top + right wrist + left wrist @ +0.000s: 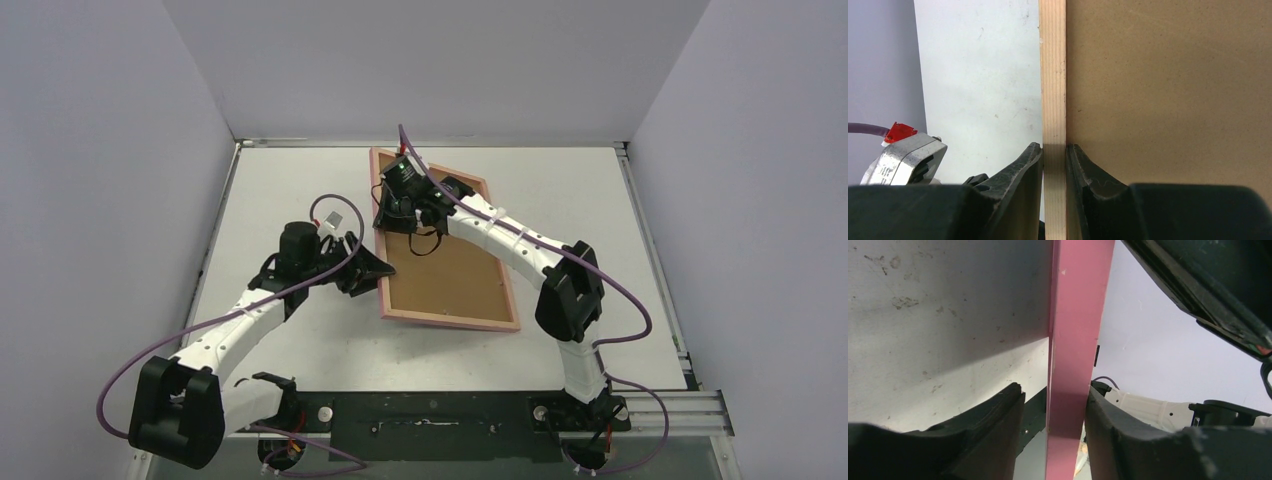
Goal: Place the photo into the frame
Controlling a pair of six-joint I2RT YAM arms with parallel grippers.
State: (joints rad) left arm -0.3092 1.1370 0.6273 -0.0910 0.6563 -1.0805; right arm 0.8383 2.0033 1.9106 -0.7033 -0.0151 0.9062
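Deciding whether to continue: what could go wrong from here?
The left hand straddles the pink rail of the frame off centre, with a gap beside one finger; closing may shove the frame against the pinch of the right hand.
The right hand grips only a thin wooden rail; it could twist out.

White table (pixel 600 190), scuffed and stained up close. Plain grey-lilac walls (pixel 430 60) box it in on three sides. Even light, soft shadows.

A: Top view, and the right gripper (pixel 386 216) hides part of the frame (pixel 450 320), along its left rail!
B: Both wrist views cut that rail off top and bottom, ends unseen.
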